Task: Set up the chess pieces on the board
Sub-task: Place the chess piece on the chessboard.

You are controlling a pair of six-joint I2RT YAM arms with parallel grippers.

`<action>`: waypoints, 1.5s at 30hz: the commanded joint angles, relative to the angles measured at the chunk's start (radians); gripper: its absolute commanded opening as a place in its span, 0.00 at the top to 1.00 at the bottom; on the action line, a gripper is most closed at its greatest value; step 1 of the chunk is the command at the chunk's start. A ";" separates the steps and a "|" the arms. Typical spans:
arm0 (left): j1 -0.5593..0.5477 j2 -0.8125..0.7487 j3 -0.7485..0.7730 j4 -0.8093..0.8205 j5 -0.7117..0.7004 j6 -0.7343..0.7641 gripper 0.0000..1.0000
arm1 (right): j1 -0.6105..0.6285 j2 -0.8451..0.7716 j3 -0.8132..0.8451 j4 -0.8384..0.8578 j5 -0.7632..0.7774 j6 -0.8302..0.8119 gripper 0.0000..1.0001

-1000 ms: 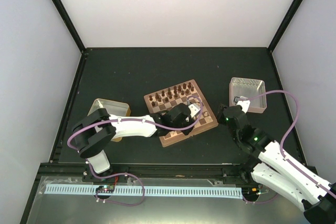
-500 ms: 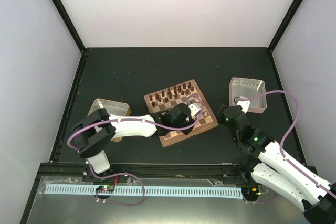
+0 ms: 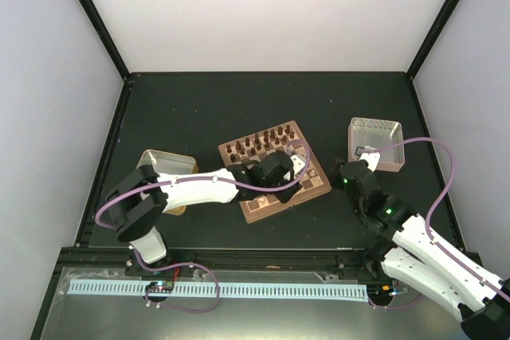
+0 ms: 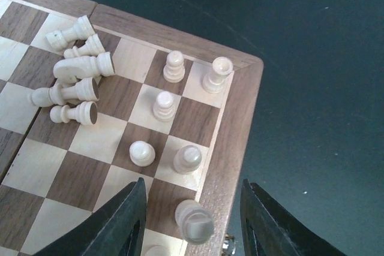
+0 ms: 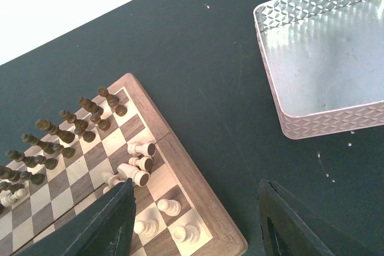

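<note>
One board (image 3: 256, 209), two metal trays (image 3: 382, 134) (image 3: 171, 165), and by the board's corner five toppled chess pieces (image 4: 84, 67) plus seven standing.

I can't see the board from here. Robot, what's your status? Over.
Left gripper open, straddling an upright cream piece at the board edge. Right gripper open, empty, beside the board. Toppled cream pieces left to stand. Nothing blocking.
</note>
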 commanded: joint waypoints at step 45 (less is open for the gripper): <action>0.028 0.107 0.208 -0.302 -0.011 -0.055 0.86 | -0.006 -0.022 -0.008 0.014 0.023 -0.001 0.43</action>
